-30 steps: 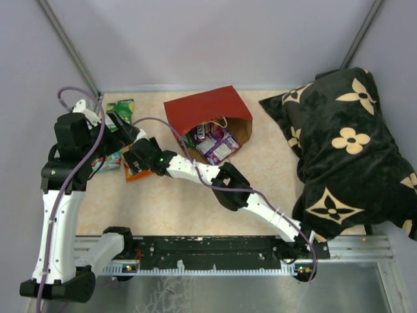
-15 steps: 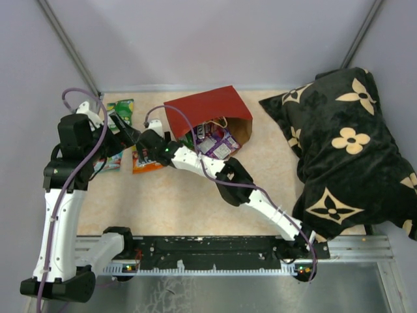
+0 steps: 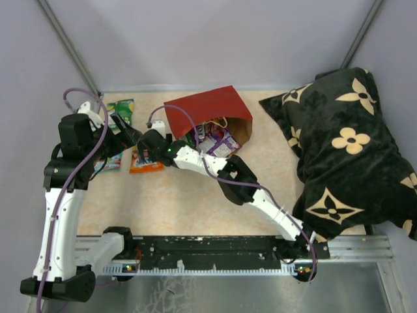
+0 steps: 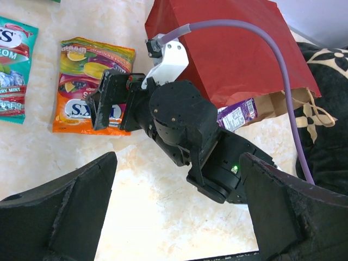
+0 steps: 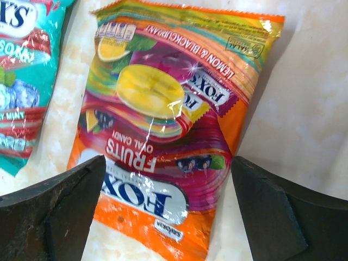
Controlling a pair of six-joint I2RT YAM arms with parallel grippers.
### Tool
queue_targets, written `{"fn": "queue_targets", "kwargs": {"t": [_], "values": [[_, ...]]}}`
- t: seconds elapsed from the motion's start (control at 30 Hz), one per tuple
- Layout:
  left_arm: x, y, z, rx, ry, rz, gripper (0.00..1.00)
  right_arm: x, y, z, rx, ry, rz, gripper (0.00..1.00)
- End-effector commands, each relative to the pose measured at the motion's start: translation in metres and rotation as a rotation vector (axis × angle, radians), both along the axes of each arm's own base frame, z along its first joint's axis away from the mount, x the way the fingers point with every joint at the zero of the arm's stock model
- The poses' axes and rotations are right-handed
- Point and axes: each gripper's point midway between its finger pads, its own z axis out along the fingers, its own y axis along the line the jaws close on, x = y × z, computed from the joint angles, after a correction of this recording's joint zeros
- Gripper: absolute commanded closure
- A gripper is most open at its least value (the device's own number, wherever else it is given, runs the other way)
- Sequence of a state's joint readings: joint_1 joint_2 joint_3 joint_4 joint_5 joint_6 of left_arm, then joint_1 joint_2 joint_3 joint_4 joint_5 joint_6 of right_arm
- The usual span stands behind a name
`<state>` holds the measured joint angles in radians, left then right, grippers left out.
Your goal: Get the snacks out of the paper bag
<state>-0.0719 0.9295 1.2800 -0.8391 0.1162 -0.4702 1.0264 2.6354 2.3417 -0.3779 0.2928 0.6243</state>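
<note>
The paper bag [image 3: 207,111] [image 4: 228,49] lies on its side, red outside up, its mouth toward the front of the table. Purple snacks [image 3: 218,142] [image 4: 237,115] spill from the mouth. An orange candy packet [image 3: 146,165] [image 4: 89,81] [image 5: 168,119] lies flat on the table left of the bag. My right gripper [image 3: 143,154] [image 4: 109,102] [image 5: 168,217] hovers over it, open, its fingers either side of the packet's lower end. A teal packet [image 3: 107,163] [image 4: 13,70] [image 5: 24,81] lies beside it and a green one [image 3: 121,108] further back. My left gripper [image 3: 128,134] [image 4: 176,217] is open and holds nothing, just above the right wrist.
A black pillow with cream flowers [image 3: 345,143] [image 4: 326,109] fills the table's right side. The right arm's purple cable [image 4: 272,65] arcs over the bag. Grey walls close the back and both sides.
My right gripper has drawn back toward the bag and turned, uncovering more of the orange packet lying on the table. The left arm has hardly moved.
</note>
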Motion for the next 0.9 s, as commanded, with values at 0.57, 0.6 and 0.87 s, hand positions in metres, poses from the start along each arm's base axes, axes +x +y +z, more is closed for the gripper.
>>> {"fn": "queue_targets", "kwargs": {"t": [0.57,0.6,0.87], "values": [[0.081,0.000,-0.023,0.000,-0.027,0.034,0.01,-0.127,-0.149,0.208,0.264,-0.382,-0.028,0.01],[0.085,-0.002,-0.031,-0.016,-0.015,0.035,0.02,-0.129,-0.169,0.222,0.269,-0.409,-0.060,0.01],[0.121,-0.024,-0.080,-0.070,0.041,-0.053,0.04,-0.065,-0.338,0.293,0.219,-0.515,-0.317,0.07]]}}
